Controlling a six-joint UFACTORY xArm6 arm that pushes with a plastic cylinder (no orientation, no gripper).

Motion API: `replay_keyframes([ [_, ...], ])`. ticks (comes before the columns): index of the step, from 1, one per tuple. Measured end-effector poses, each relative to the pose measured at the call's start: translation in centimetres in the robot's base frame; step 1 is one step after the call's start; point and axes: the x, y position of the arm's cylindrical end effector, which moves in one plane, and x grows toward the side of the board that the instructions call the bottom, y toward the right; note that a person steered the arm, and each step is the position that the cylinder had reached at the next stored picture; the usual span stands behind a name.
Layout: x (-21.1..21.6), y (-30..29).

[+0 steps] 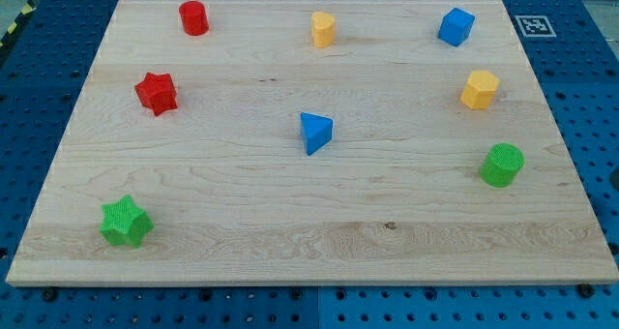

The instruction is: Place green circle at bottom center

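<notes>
The green circle (502, 164) stands near the right edge of the wooden board (309, 242), a little below mid-height. Only a sliver of my tip shows in this view, at the right edge; the rest of the rod and the arm are out of the frame. The bottom centre of the board holds no block.
A green star (127, 222) sits at the bottom left. A blue triangle (314, 133) is near the centre. A red star (156, 92) and red cylinder (193, 17) are at the upper left. A yellow block (322, 28), blue cube (456, 26) and yellow hexagon (479, 89) are at the top and right.
</notes>
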Motion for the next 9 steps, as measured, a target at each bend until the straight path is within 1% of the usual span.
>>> replay_keyframes([
  [1,0.4,-2.4],
  [2,0.5,-7.7],
  [3,0.3,-6.7],
  [4,-1.7,-7.2],
  [5,-1.8,-12.7],
  [6,-0.7,-18.8],
  [7,-1.2,-16.6],
  [8,-3.0,-14.3],
  [9,-3.6,-16.8],
])
